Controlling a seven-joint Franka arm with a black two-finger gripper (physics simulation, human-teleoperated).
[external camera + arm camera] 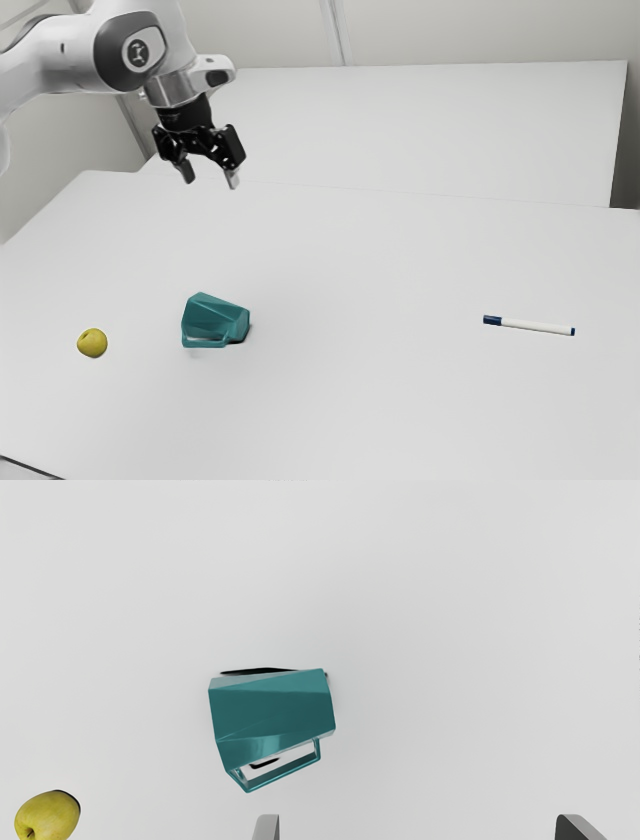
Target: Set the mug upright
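- Gripper (210,180): black, open, fingers (266,827) wide apart, tips pointing down. Hangs above the bench on the exterior view's left side, well apart from the mug.
- Bench (370,400): plain white top. Far edge runs across behind all three objects; a corner shows at the exterior view's left end of that edge, and a bit of near edge at the view's lower left.
- Arm (60,65): white and grey, comes in from the exterior view's upper left.
- Mug (212,318): teal, faceted, lying on its side, so not upright. Sits on the bench toward the exterior view's left, between apple and marker, much nearer the apple. Handle (284,771) is on the side facing the bench's near edge. One end wider than the other, wider end toward the apple. In the wrist view it's out ahead of the fingers, more in line with one of them than with the gap.
- Apple (92,343): yellow-green, on the bench near the mug, apart from it, toward the corner where the near edge shows. Stem hollow visible in wrist view.
- Marker (535,325): white barrel, dark blue cap (492,320) on the end facing the mug, blue tip opposite. Lies flat toward the exterior view's right, well apart from the mug.
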